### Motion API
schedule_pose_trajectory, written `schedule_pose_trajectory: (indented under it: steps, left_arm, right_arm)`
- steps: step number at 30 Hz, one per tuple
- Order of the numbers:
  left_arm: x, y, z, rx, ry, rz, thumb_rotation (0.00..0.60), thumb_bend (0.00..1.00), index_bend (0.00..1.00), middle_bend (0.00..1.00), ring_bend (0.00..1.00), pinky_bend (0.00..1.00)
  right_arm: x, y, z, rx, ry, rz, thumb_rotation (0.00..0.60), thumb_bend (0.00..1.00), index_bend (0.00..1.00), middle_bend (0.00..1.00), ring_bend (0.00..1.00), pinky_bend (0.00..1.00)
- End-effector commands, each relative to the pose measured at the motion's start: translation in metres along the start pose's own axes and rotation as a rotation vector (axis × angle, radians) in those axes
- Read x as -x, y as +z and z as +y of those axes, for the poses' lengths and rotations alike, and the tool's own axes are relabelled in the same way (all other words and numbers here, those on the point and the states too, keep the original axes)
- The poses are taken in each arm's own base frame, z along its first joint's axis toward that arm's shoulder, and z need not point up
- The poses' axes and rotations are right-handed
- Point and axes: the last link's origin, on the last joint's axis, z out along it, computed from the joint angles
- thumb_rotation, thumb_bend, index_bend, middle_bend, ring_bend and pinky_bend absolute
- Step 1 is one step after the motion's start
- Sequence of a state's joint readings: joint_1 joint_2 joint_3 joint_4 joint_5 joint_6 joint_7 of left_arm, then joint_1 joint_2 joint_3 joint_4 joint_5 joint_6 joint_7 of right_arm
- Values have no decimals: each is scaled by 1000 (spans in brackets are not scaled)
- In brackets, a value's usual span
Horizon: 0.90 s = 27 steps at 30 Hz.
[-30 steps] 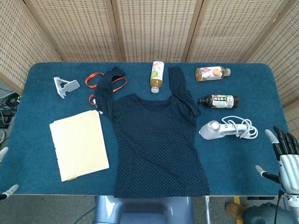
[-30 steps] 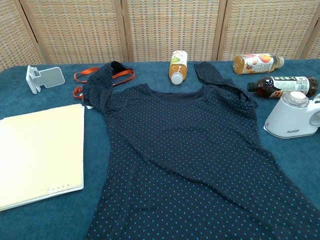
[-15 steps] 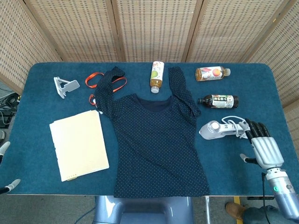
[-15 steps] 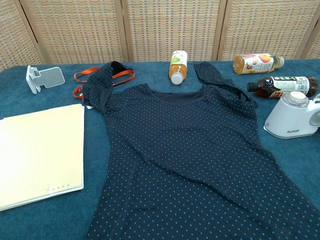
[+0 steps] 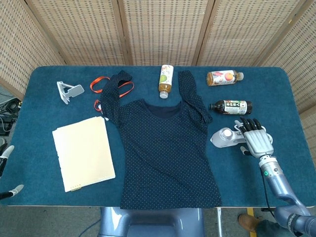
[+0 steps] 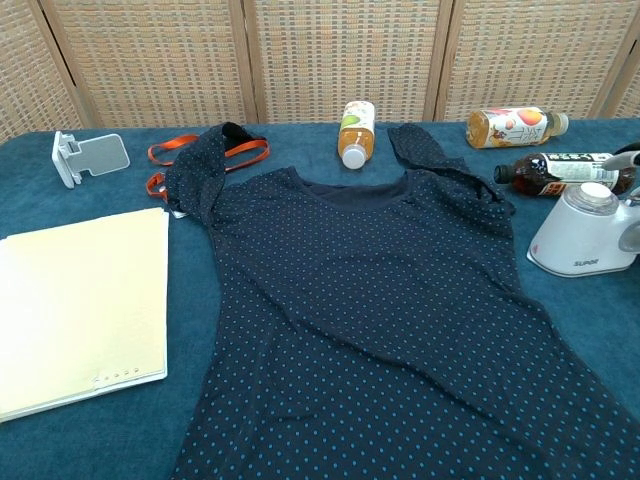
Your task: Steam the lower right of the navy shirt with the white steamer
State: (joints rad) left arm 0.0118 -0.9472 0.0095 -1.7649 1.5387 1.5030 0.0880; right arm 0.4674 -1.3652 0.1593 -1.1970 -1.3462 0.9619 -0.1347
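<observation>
The navy dotted shirt (image 5: pixel 168 148) lies flat in the middle of the blue table, collar away from me, and fills the chest view (image 6: pixel 380 320). To its right lies the white steamer (image 5: pixel 224 137), whose head shows at the right edge of the chest view (image 6: pixel 583 238). My right hand (image 5: pixel 255 138) hovers over the steamer's handle and cord with fingers stretched out and apart, holding nothing that I can see. Only the fingertips of my left hand (image 5: pixel 6 154) show at the left edge, apart and holding nothing.
A cream notebook (image 5: pixel 83 152) lies left of the shirt. Behind it are a grey phone stand (image 5: pixel 68 92) and an orange lanyard (image 5: pixel 101 84). A tea bottle (image 5: pixel 166 80) lies at the collar; an orange-label bottle (image 5: pixel 224 77) and a dark bottle (image 5: pixel 230 106) lie behind the steamer.
My right hand has moved from the table's front right corner down and left onto the steamer's handle. The left fingertips shifted slightly. The shirt and steamer have not moved.
</observation>
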Motion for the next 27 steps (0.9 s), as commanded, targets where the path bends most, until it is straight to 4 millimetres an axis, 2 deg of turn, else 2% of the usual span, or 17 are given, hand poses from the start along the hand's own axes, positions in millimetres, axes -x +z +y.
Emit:
schedule_pose_trajectory:
  steps: [1,14,27]
  left_arm:
    - [1,2,-1,-4,1,-3,600,0,0,0,0,0]
    - [0,4,-1,-14,-3,-2,600,0,0,0,0,0]
    - [1,6,-2,-19,-3,-5,600,0,0,0,0,0]
  right_arm:
    - [6,12,-5,-1,-6,-15,600,457,0,0,0,0]
    - [7,40,-6,21,-23,2,600,461,4,0,0,0]
    - [10,66,-15,34,-23,23,600,463,0,0,0,0]
